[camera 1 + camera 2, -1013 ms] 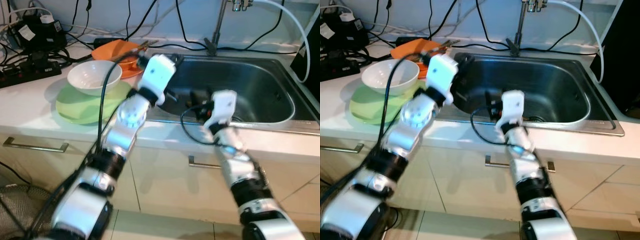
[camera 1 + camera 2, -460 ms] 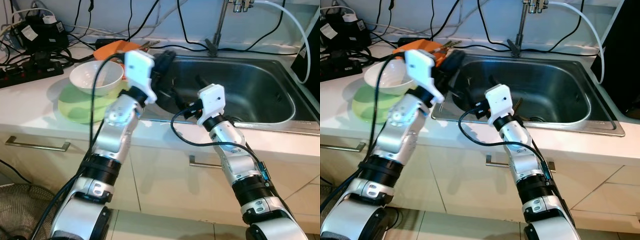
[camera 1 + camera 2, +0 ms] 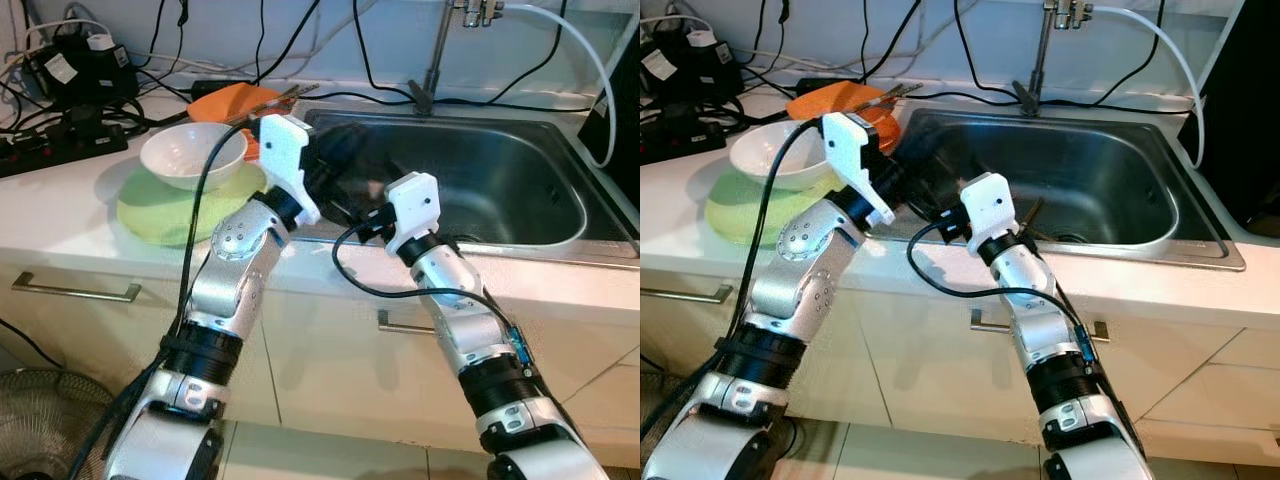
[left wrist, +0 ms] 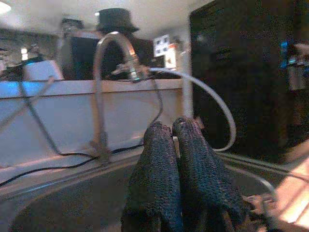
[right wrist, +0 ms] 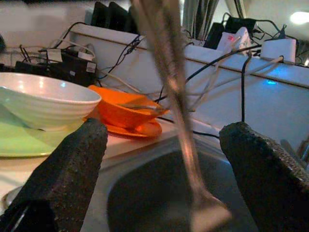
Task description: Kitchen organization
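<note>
- I see both arms reaching over the left end of the sink (image 3: 560,215), which takes up the upper right of the head views.
- My left gripper (image 4: 179,140) sits just inside the sink's left rim, centre of the left eye view; in its wrist view the two black fingers (image 4: 159,164) are pressed together with a metal utensil held between them.
- That same wrist view looks across the basin to the faucet (image 4: 104,87) and a white hose (image 4: 217,108) against the back wall.
- My right gripper (image 5: 164,159) is close beside the left one, near the sink's front-left corner; its fingers (image 5: 72,169) are spread wide apart.
- The metal utensil (image 5: 174,92) stands blurred in the gap between those fingers in the right wrist view, touching neither that I can see. I cannot tell whether it is a spoon or a fork.
- On the counter (image 3: 60,215), left of the sink, a white bowl (image 3: 192,155) sits on a green plate (image 3: 165,210).
- Behind them, toward the upper middle, an orange bowl (image 5: 123,110) rests on an orange plate (image 5: 140,129), with something metal lying in the bowl.
- Black cables and a power strip (image 3: 62,140) crowd the upper left corner.
- Below the counter I see pale cabinet fronts with a bar handle (image 3: 75,290) at lower left.
</note>
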Available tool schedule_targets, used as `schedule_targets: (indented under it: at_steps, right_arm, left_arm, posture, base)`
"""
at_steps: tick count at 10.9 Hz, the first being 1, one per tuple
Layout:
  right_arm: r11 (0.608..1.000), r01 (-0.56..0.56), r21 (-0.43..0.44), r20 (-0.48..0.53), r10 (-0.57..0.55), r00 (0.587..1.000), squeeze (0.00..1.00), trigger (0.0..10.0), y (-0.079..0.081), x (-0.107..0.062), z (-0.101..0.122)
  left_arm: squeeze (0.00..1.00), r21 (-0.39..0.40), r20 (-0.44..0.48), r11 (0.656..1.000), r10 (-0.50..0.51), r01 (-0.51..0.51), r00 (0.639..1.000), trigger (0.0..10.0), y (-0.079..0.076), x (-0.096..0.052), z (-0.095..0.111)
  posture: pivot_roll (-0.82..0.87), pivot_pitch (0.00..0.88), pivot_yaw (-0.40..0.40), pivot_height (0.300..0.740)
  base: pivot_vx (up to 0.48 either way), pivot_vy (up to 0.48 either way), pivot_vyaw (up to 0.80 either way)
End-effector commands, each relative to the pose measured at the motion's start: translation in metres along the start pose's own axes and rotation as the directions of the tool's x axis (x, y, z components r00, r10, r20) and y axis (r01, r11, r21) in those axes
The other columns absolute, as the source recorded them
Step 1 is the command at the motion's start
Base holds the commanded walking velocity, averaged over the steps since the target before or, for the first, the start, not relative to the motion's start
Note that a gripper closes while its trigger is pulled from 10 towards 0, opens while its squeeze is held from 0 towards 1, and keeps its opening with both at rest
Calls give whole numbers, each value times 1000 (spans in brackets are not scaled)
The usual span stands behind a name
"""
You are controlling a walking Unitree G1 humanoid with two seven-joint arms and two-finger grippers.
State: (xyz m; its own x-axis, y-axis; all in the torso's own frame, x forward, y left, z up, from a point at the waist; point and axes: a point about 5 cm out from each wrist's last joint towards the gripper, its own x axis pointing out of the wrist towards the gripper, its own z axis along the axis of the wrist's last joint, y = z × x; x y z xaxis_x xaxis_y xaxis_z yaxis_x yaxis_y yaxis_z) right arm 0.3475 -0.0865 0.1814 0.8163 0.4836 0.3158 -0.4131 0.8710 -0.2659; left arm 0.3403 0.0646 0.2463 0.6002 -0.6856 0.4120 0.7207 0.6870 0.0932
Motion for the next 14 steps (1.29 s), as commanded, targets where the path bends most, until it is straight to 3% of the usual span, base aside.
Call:
schedule_targets:
  at_steps: [1,5,6,7,14]
  right_arm:
    - [1000,-7,-11,-3,7,1000,0,10000,2,0,2]
    - [1000,20,0,-10,-20,1000,0,10000,1,2,1]
    - [1000,22,1,-10,-22,1000,0,8275,1,2,1]
    - [1000,23,1,-7,-23,1000,0,0,0,2,1]
    - [1000,25,6,-18,-25,1000,0,0,0,2,0]
  left_arm:
    - [0,-13,-1,999,-31,31,1000,10000,-4,0,2]
    - [0,-15,-33,999,-44,44,998,10000,-4,-2,2]
    - [0,-18,-39,999,-45,44,998,10000,-4,-3,2]
    - [0,-18,-44,999,-44,44,998,10000,-3,-3,1]
    - [0,-2,-58,999,-36,36,998,10000,-2,-4,2]
  posture:
    - [105,0,49,740]
    - [114,0,48,740]
    - [115,0,47,740]
    - [116,0,47,740]
    - [122,0,48,740]
  base:
    - [0,0,0]
    - [0,0,0]
    - [0,0,0]
    - [0,0,0]
    - [0,0,0]
